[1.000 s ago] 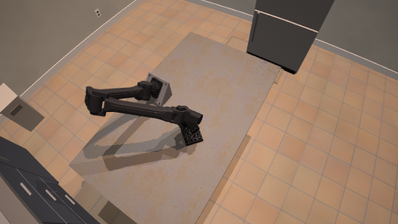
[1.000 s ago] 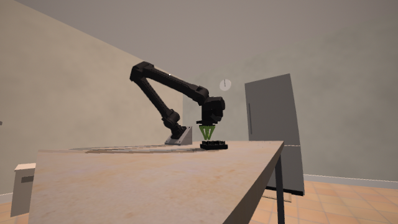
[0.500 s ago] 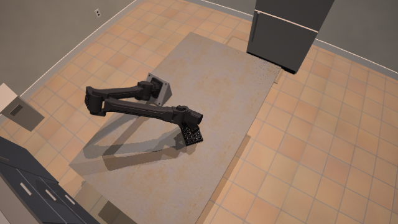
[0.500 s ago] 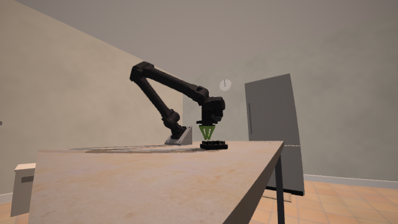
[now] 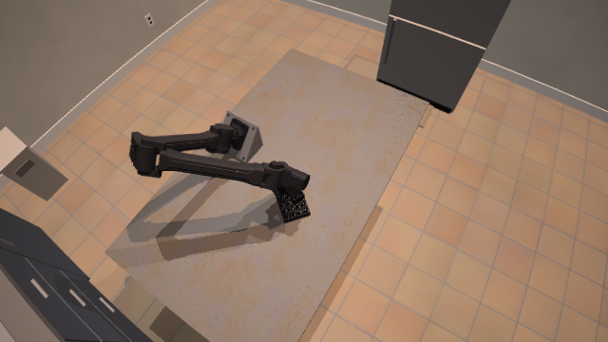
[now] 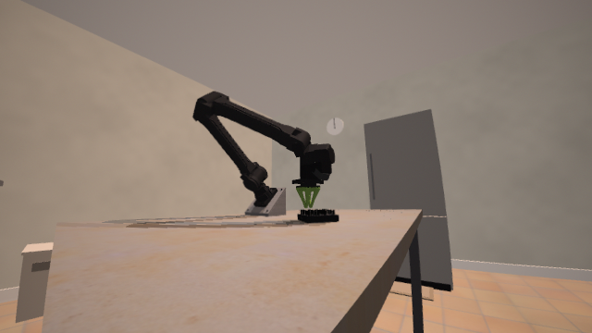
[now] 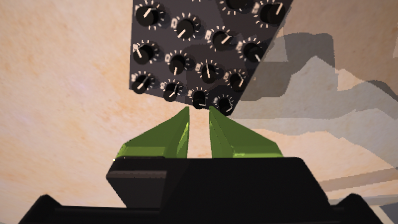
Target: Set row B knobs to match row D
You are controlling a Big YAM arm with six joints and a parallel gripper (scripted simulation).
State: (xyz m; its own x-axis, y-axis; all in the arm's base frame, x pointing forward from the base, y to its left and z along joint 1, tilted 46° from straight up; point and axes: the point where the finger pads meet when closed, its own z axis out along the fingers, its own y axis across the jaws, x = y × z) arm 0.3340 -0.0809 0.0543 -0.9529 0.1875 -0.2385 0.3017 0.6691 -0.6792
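Gripper slightly open, nothing held, above box; box inside table's long edges.

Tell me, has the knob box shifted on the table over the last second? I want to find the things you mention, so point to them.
No, not visibly: in the top view the knob box (image 5: 305, 216) (image 6: 319, 218) (image 7: 167, 44) sits in the same place relative to the table's (image 5: 323, 266) (image 6: 208, 277) edges.
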